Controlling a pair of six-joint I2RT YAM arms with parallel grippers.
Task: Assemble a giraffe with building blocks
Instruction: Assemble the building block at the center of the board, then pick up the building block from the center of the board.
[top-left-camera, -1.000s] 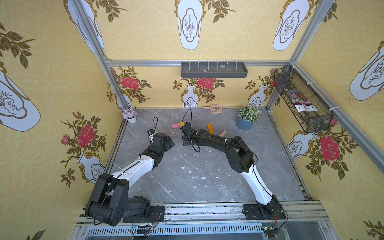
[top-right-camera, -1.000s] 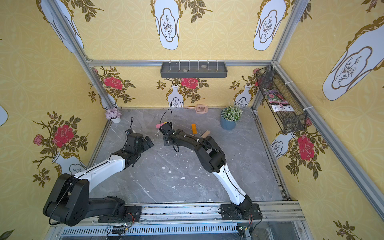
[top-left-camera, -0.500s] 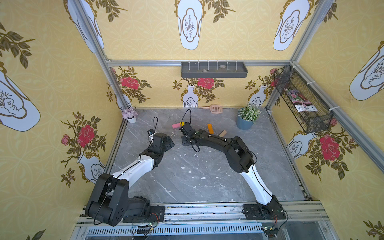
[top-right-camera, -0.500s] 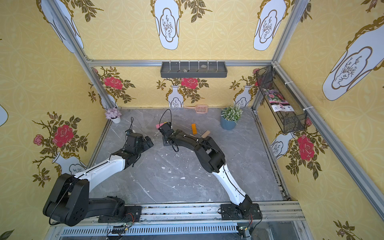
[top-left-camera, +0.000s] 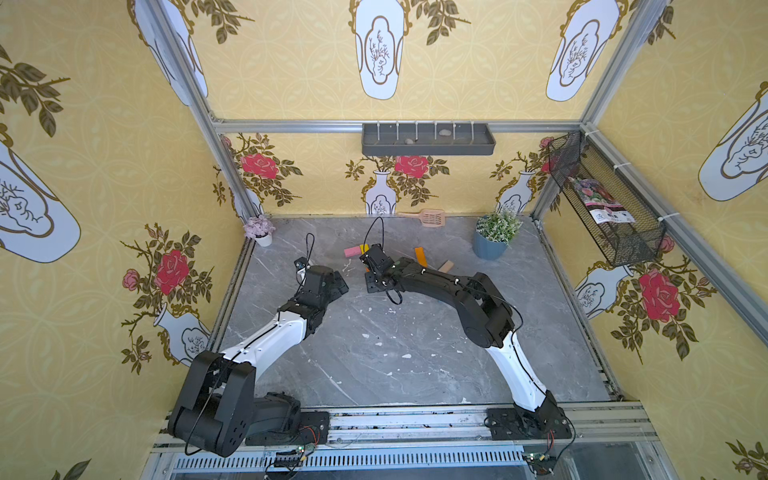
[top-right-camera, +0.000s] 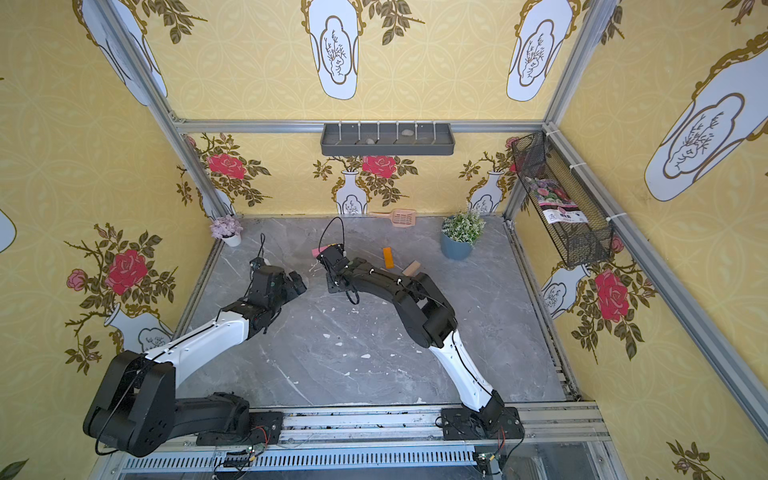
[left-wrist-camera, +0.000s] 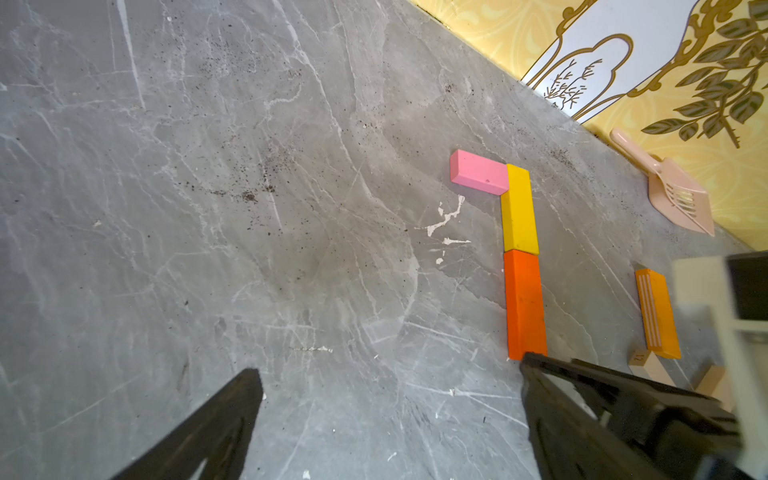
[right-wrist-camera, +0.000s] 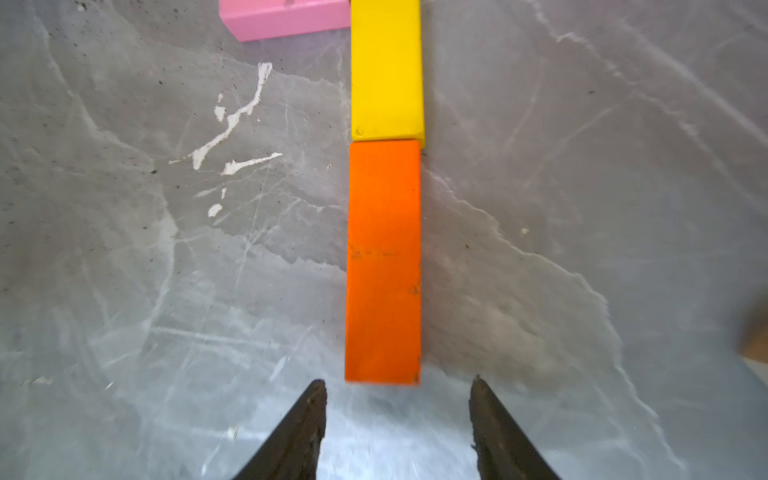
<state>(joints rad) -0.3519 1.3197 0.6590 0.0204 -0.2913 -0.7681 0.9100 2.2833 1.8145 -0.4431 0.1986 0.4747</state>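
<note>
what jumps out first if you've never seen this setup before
Bright bars on the grey marble top: a pink bar meets the side of a yellow bar at its far end, and an orange bar continues it end to end. The right claw sits open off the orange bar's free end, nothing between its jaws. Loud yellow wallpaper with vases and roses covers the walls.

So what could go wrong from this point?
1. The open right gripper sits at the end of the placed orange block; a skewed retreat could knock it out of line with the yellow block.
2. The spare orange block and tan block lie beside the right arm, which might sweep them.
</note>
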